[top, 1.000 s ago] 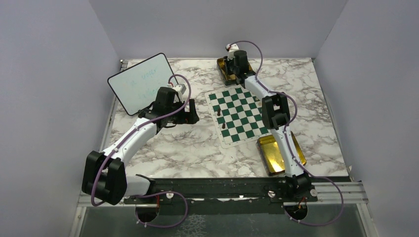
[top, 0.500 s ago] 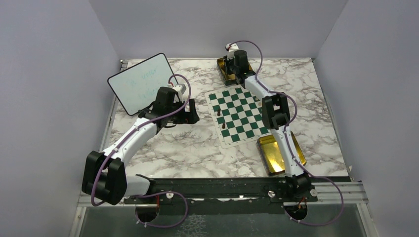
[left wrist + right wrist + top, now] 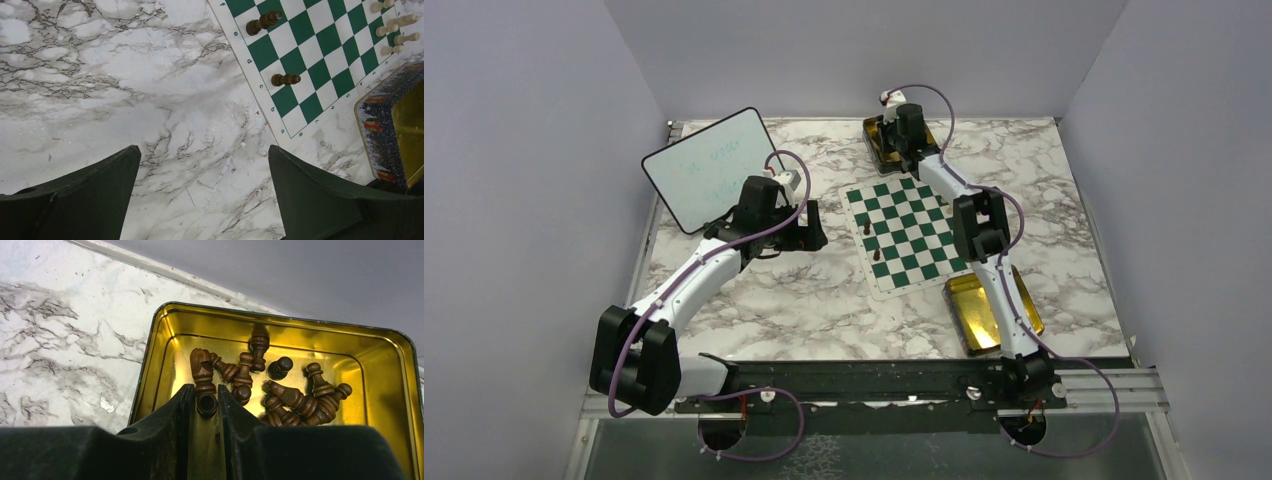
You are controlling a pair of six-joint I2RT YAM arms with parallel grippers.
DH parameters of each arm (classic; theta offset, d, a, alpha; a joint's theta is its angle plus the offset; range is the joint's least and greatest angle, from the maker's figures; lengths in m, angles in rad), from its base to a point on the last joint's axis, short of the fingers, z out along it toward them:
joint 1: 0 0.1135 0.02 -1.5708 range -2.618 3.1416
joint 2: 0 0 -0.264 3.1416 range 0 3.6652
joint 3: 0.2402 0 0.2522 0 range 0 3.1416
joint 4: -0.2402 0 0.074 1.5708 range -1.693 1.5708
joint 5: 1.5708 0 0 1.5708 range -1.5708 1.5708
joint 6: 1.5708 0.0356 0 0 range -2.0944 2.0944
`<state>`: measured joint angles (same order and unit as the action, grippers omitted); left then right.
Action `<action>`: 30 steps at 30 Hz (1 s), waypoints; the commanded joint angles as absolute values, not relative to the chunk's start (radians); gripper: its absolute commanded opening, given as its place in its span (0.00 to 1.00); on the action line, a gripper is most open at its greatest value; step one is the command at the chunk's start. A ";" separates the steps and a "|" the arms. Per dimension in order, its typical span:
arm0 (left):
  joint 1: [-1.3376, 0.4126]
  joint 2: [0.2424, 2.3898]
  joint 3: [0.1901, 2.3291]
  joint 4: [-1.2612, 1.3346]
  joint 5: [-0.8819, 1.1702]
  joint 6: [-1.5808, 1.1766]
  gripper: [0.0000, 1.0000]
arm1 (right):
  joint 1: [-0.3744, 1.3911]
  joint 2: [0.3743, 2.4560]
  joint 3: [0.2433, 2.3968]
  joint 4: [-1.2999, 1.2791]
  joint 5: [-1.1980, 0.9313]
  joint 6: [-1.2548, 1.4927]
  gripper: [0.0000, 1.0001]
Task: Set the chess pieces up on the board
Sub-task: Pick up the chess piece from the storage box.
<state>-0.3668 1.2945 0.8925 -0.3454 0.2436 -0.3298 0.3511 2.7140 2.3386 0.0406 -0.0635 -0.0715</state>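
Tabletop [image 3: 150,125]: marble pattern, smooth, low sheen.
Board [image 3: 330,55]: thin printed mat, matt.
Dark chess pieces [image 3: 295,400]: look like turned wood, brown, light satin shine.
Cream chess pieces [image 3: 406,38], at 2 o'clock in the left wrist view: pale, matt; material unclear.
Tin [image 3: 385,365]: gold metal, mirror-glossy inside.
Right hand [image 3: 206,401], fingers [image 3: 165,440]: black plastic, matt, slightly grainy.

Spreads a desk [image 3: 804,320] of white marble pattern, veined in grey, across the middle of the top view. Closes it in with plain pale lavender surfaces: a left wall [image 3: 524,150], a back wall [image 3: 864,50], a right wall [image 3: 1184,150]. Ends toward the bottom of the frame in a black bar [image 3: 864,378] and a silver rail [image 3: 1114,385]. Sits under soft, even light.
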 commanded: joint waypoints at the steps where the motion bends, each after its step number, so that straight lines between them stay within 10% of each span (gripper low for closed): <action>1: -0.368 1.287 0.913 -0.331 0.265 -0.330 0.99 | 0.345 2.753 2.362 0.048 -0.040 -0.070 0.27; 30: -0.367 1.272 0.911 -0.340 0.242 -0.318 0.99 | 0.344 2.486 2.189 0.135 -0.023 -0.169 0.14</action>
<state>-0.3668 1.2945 0.8925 -0.3458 0.2428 -0.3286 0.3511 2.5988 2.2124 0.0879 -0.0387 -0.1448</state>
